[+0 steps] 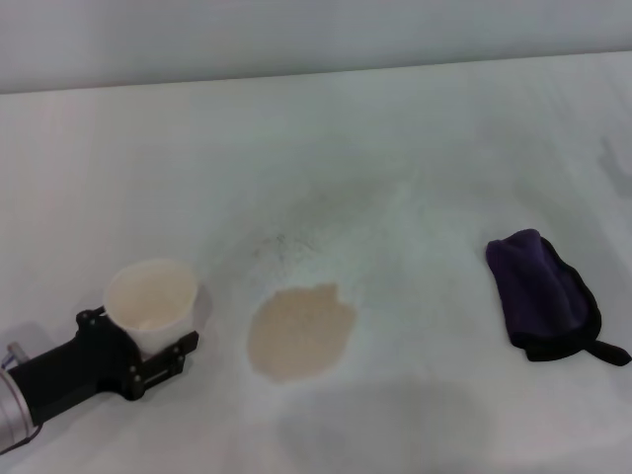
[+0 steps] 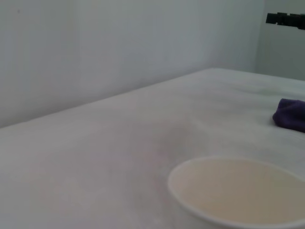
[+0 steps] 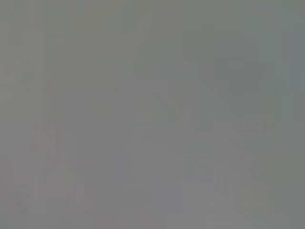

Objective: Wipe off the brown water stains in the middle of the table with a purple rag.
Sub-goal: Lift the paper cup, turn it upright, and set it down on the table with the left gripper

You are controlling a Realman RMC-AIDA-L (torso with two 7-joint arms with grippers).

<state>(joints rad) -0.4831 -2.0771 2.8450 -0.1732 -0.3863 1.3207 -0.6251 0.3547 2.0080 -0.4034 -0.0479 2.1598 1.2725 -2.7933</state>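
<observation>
A white paper cup (image 1: 150, 301) is pinched upright in the left claw (image 1: 138, 351) at the near left of the tabletop (image 1: 395, 148), just beside the brown puddle (image 1: 299, 331), probably so that it is kept out of the wiping path. The purple rag (image 1: 541, 291) is left folded and untouched well to the right of the puddle, so wiping is judged not yet begun. The right claw is held above the table, and its state, open or closed, cannot be told.
</observation>
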